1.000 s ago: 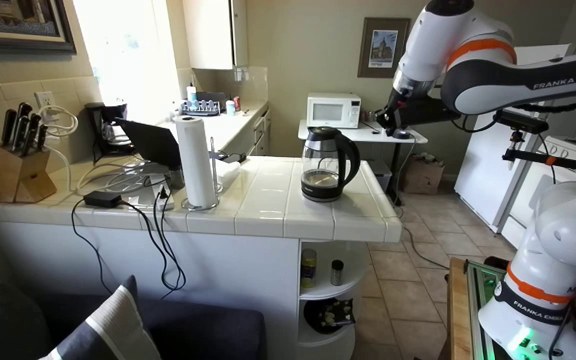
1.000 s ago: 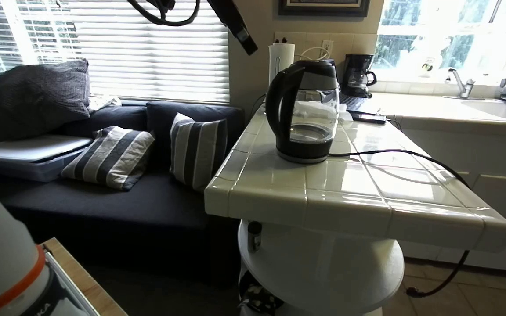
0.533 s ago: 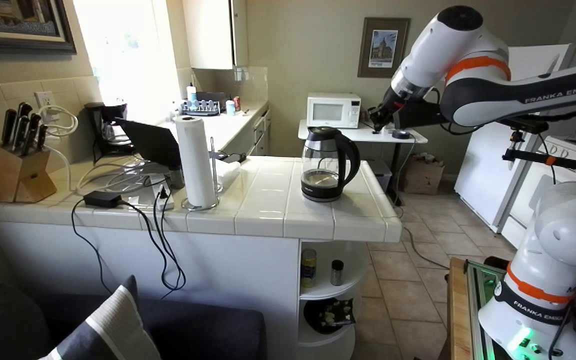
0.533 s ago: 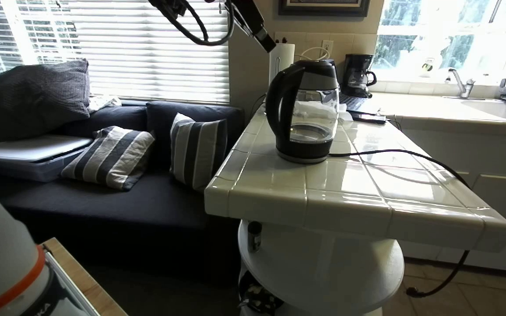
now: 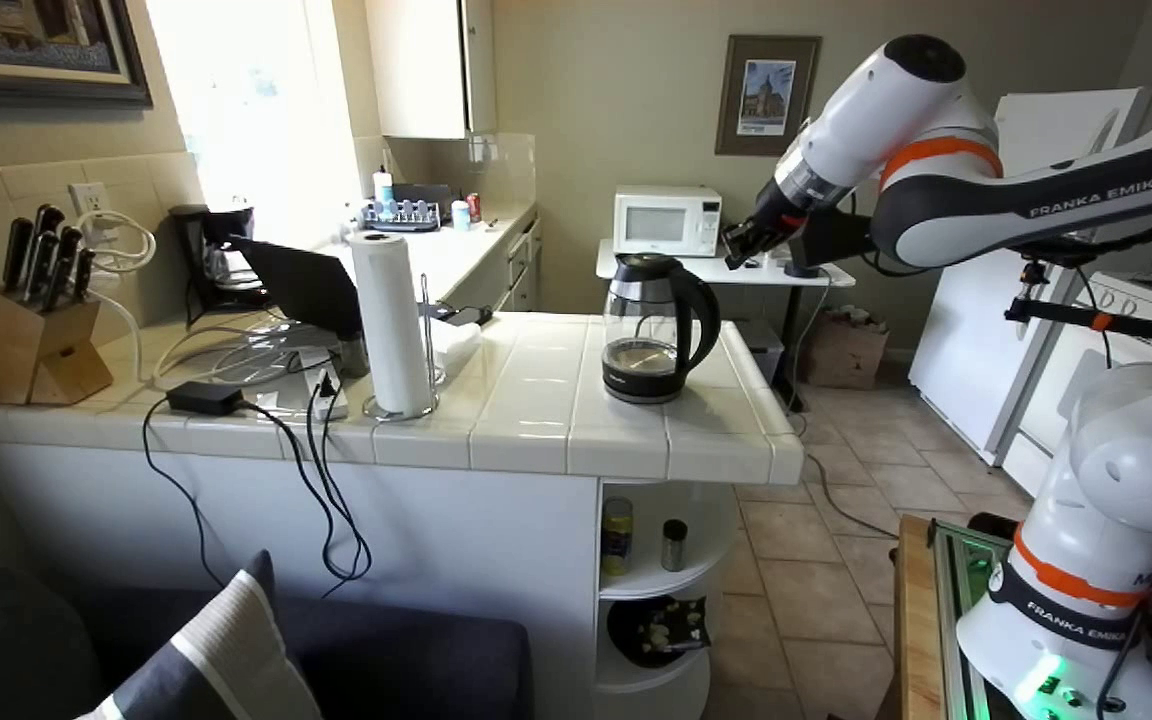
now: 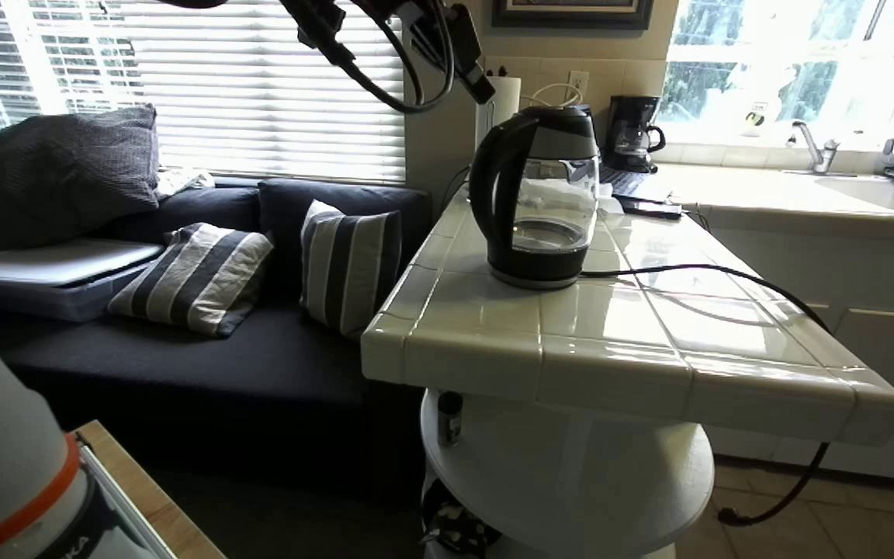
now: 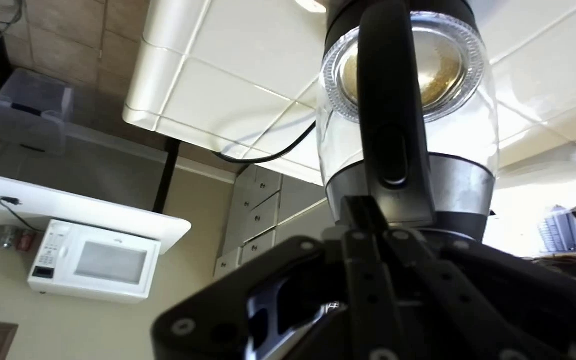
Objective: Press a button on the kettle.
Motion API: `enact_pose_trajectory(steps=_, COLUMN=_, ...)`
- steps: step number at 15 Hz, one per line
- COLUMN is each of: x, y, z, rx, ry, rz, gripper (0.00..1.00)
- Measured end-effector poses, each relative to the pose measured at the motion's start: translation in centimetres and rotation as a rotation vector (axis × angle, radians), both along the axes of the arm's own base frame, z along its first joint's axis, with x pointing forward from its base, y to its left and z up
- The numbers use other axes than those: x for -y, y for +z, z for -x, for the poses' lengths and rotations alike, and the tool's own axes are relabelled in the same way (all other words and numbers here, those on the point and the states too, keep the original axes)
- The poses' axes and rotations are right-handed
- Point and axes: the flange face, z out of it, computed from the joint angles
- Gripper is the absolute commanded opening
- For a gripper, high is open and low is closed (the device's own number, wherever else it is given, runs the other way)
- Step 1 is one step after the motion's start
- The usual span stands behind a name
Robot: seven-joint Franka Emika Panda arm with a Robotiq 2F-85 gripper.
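Observation:
The kettle stands upright near the end of the white tiled counter, with clear glass, black lid, black handle and dark base. It also shows in an exterior view, with its handle toward that camera. In the wrist view the kettle's silver band and black handle are close ahead, with an oval button-like piece on the handle. My gripper is in the air above and to the handle side of the kettle, apart from it. Its fingertips are together and empty, overlapping the handle's top end in the wrist view.
A paper-towel roll and an open laptop stand on the counter. A black cord runs from near the kettle's base over the counter edge. The microwave stands on a table behind.
My gripper has moved toward the kettle, leftward and slightly lower in an exterior view, and the arm has come down with it. The kettle has not moved.

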Motion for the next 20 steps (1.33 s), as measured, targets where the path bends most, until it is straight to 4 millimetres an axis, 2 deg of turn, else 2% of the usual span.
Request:
enact_pose_trajectory(steps=7, x=0.0, y=-1.7, z=-1.2, rx=-0.071, ry=0.104, rz=0.012, gripper=0.00)
enact_pose_trajectory(steps=20, x=0.8, y=-2.2, z=-2.1, rx=-0.080, ry=0.158, rz=0.063, gripper=0.00)
